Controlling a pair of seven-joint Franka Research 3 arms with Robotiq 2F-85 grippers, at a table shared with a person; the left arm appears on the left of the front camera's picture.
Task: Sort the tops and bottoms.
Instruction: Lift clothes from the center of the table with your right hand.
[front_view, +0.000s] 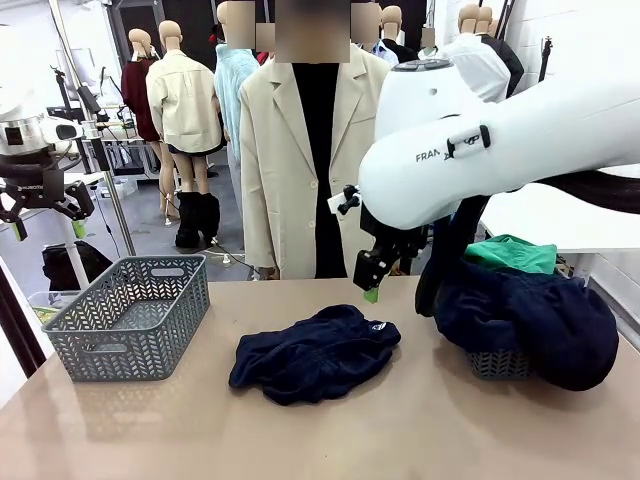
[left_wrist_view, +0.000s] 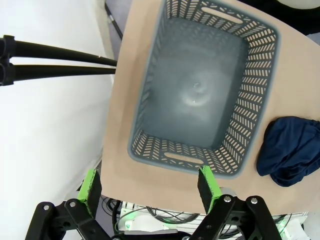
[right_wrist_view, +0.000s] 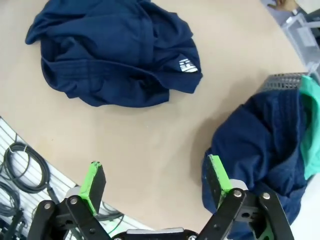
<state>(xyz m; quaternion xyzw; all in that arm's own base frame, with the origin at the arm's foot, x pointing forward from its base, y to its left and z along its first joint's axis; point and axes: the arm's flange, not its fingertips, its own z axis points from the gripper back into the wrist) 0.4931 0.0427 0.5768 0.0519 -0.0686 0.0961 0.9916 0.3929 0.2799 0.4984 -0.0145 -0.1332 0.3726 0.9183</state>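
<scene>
A dark navy garment (front_view: 315, 355) with a small white label lies crumpled at the table's middle; it also appears as the navy garment (right_wrist_view: 115, 55) and as a navy heap (left_wrist_view: 290, 157). Another navy garment (front_view: 530, 320) is draped over the right basket (front_view: 497, 365), with a bright green garment (front_view: 512, 254) on top behind it. My right gripper (front_view: 372, 288) hangs open above the table between the two navy pieces, holding nothing (right_wrist_view: 157, 185). My left gripper (front_view: 48, 228) is raised at the far left, open and empty (left_wrist_view: 149, 190), above the near edge of the grey basket (left_wrist_view: 250, 100).
The grey lattice basket (front_view: 130, 315) on the left is empty. A person in a beige blazer (front_view: 270, 160) stands at the far edge. The draped navy garment (right_wrist_view: 260, 145) and green fabric (right_wrist_view: 312, 130) sit close to my right fingers. Bare tabletop lies in front.
</scene>
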